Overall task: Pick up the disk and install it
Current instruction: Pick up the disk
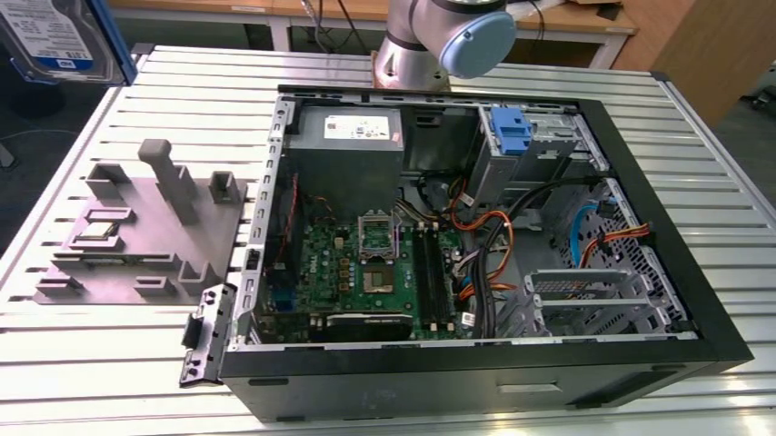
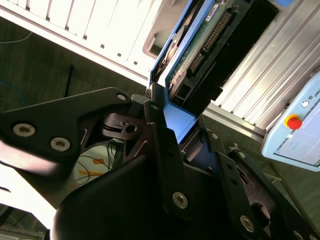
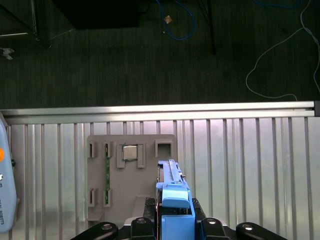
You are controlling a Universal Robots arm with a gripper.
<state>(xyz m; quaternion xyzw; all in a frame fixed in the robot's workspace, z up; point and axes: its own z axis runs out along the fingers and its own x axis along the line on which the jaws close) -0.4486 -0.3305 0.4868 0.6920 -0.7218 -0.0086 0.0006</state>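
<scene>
While the fingers (image 2: 156, 135) sit narrow, clamped on the end of a blue side rail (image 2: 182, 117), the gripper (image 2: 179, 125) holds the disk (image 2: 205, 45) clear of every surface. Jaws stand one on each side of the rail end. The grip looks to be at one short end, so most of the drive's length hangs out past the pads.

Judgement: the step in hand is the carry toward the open computer case (image 1: 691, 291). To do it well:
- Hold the rails firmly, with no twist at the wrist.
- Keep the drive square to its bay, since a skewed drive would likely bind.
- Watch the cable bundle (image 1: 485, 250) inside the case, which looks like a snag risk.

Position: the disk (image 1: 58, 41) hangs high over the bench's (image 1: 109, 363) far corner on the exterior view's left, well apart from the case.

Views:
- The second wrist view shows the green circuit board on the disk's underside and its connector, with a teach pendant (image 2: 295, 125) off to one side.
- The exterior view shows the labelled face instead.
- The first wrist view shows the disk (image 3: 172, 192) edge-on over the side of the grey fixture (image 3: 130, 165), near the bench edge, with dark floor (image 3: 150, 60) beyond.
</scene>
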